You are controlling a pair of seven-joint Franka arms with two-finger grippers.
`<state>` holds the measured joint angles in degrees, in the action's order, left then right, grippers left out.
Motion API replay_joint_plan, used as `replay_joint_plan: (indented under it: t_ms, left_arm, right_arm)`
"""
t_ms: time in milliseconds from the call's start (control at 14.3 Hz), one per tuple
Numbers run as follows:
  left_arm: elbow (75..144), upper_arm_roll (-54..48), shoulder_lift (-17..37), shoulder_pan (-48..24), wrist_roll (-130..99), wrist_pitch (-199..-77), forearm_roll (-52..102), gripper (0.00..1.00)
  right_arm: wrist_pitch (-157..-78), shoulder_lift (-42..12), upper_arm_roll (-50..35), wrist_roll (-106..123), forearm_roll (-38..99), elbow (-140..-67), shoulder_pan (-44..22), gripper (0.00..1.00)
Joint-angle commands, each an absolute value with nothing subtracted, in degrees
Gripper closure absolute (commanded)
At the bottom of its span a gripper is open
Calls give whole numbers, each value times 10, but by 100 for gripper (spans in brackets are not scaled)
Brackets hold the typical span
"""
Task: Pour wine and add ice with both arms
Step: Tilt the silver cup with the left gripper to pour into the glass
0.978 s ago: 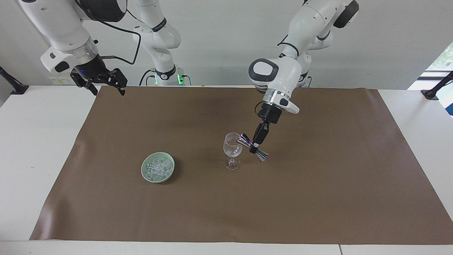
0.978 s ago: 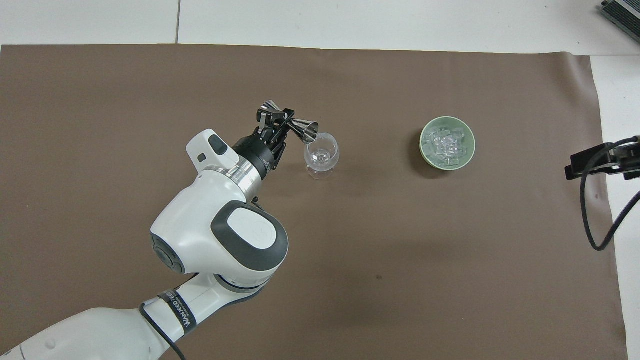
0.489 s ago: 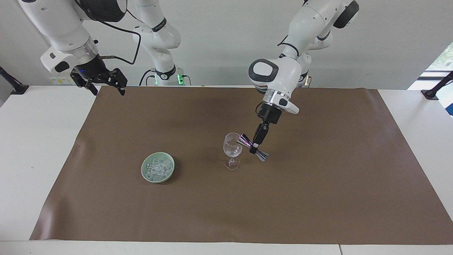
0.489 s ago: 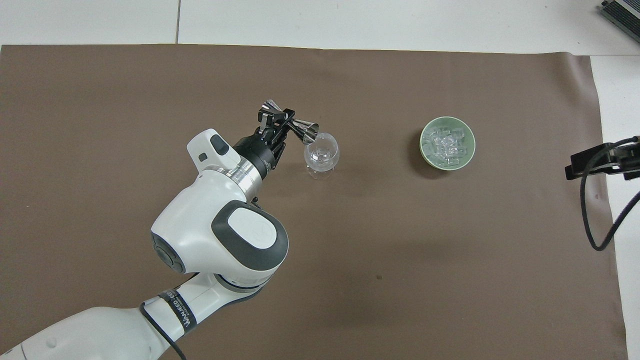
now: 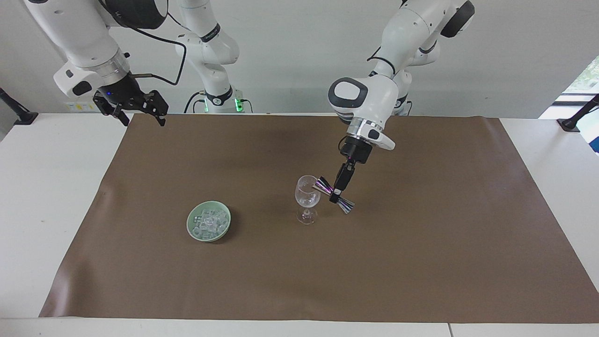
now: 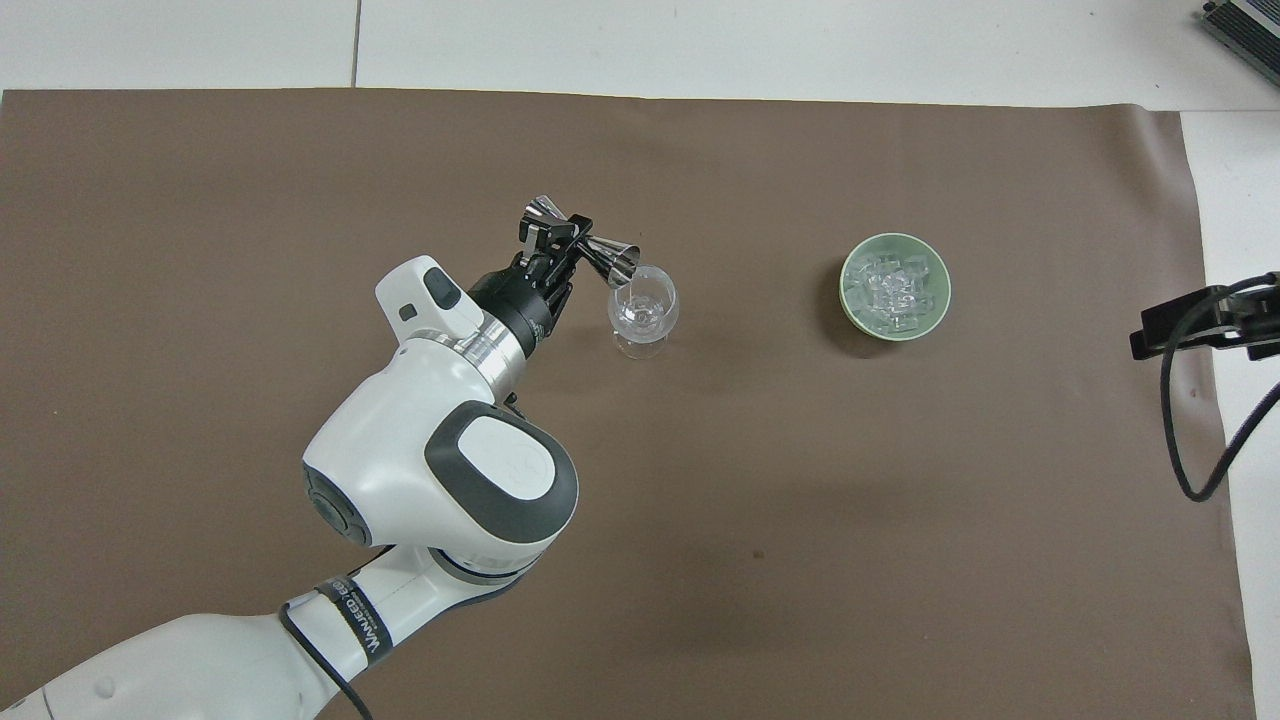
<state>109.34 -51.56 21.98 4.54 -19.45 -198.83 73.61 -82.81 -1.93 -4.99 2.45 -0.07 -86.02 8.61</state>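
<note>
Two arms work over a desk (image 5: pixel 42 196) covered by a brown mat (image 5: pixel 421 262). The left claw (image 5: pixel 335 194) is clamped on the waist of a steel jigger (image 5: pixel 334 194), tilted with one cup at the rim of a clear stemmed wine glass (image 5: pixel 307 196) standing mid-mat. The ice (image 5: pixel 208 224) lies heaped in a green bowl (image 5: pixel 193 223) beside the glass, toward the right arm's end. The right claw (image 5: pixel 139 114) waits with fingers spread wide, raised over the mat's corner by its own base.
</note>
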Motion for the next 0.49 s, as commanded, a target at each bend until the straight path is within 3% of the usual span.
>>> replay_joint_plan:
  t_ms: [0, 419]
  left_arm:
    - [1078, -512, 234, 33, -187, -2006, 723, 100]
    - [1078, -512, 234, 33, -179, -2007, 721, 100]
  right_arm:
    - [-830, -12, -48, 36, 13, -867, 88, 0]
    - [-830, -12, -48, 36, 13, -866, 88, 0]
